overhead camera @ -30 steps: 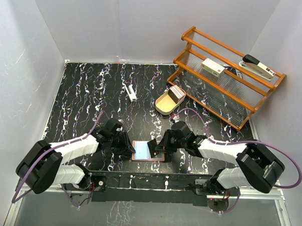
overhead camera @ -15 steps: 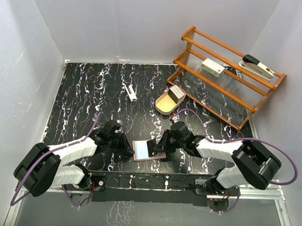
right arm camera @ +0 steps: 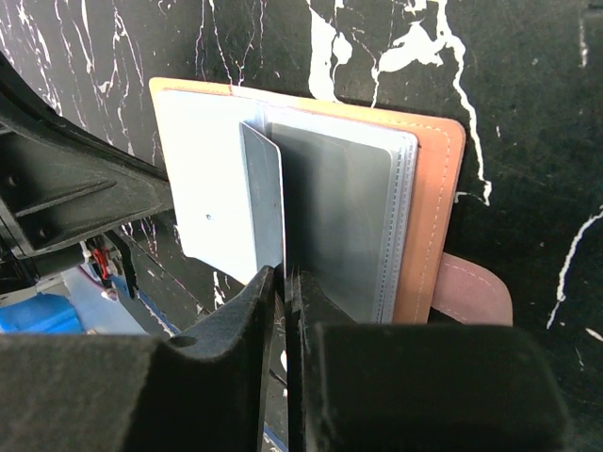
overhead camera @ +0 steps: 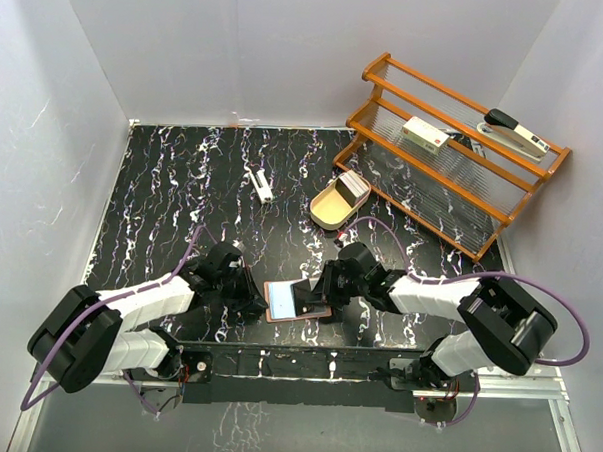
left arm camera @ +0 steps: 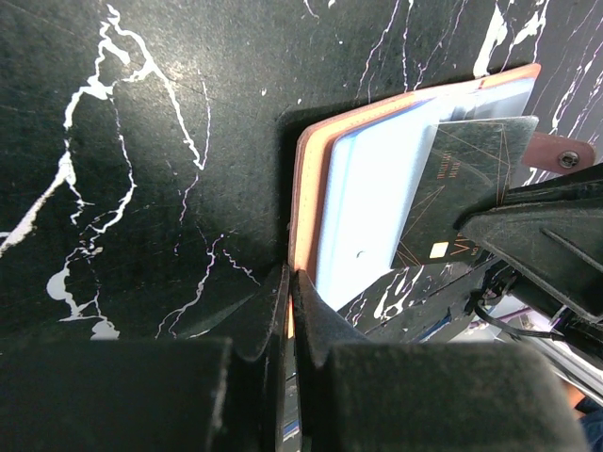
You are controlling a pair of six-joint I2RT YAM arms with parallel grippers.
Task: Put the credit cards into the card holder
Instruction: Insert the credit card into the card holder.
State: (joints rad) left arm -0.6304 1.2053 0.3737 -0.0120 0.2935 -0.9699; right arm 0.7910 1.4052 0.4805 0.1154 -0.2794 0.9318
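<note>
Right gripper (right arm camera: 281, 279) clamped on a credit card (right arm camera: 263, 198) standing edgewise over the middle of the open card holder (right arm camera: 435, 217); left gripper (left arm camera: 293, 287) seemingly pinched shut on its left cover edge.

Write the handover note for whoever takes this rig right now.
Left gripper: shut on the card holder at its left cover edge, holding it open.
Right gripper: shut on one credit card, which stands on edge over the holder's sleeves.
Remaining cards: stacked in the oval wooden tray.
Done: holder open, one card at it.
Left: seat this card in a sleeve, then fetch the rest.
</note>
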